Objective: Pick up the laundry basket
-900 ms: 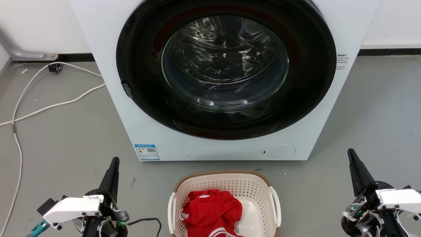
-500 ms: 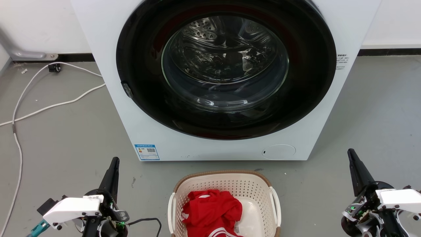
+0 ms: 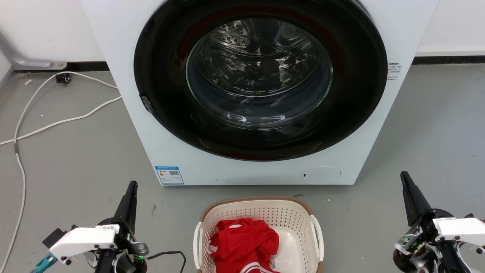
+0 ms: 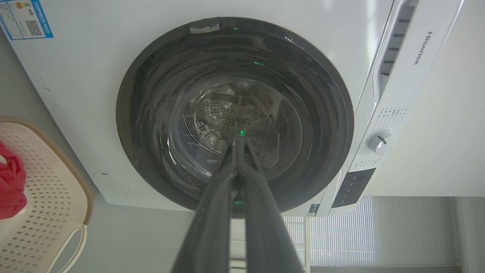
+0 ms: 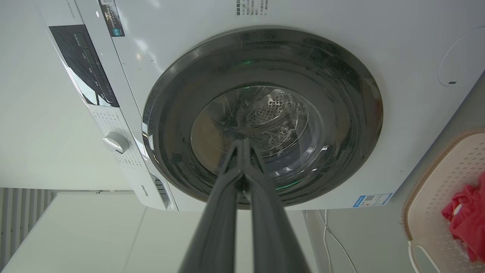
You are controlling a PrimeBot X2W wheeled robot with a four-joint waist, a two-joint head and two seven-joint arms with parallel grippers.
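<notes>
The laundry basket (image 3: pixel 282 217) is seen on the grey floor (image 3: pixel 75 163), directly in front of the washing machine (image 3: pixel 151 151) and near the bottom edge of the head view, where its near end is cut off. It is made of cream plastic with rounded corners. Its walls are pierced by rows of small holes, its top edge is trimmed with a brown woven-look rim (image 3: pixel 257 198), and a white loop handle (image 3: pixel 317 232) is fitted at each side. A crumpled red garment (image 3: pixel 242 242) with white stripes is held inside it, heaped toward the robot's left, and a bare patch of the cream bottom is left showing at the right.

The basket is placed between the two tools and is touched by neither. The left tool (image 3: pixel 133 185) is held over the floor well to the basket's left and the right tool (image 3: pixel 403 175) well to its right, the gap on the right being the wider. Both are pointed toward the washing machine, with their tips a little past the basket's far rim in the head view. The fingers of each tool are pressed together with nothing between them. This is confirmed in both wrist views, where the dark fingers are seen meeting at a point against the round glass door (image 4: pixel 235 110). In the left wrist view the basket is found at the left edge, and in the right wrist view at the lower right corner, apart from the fingers in each.
</notes>
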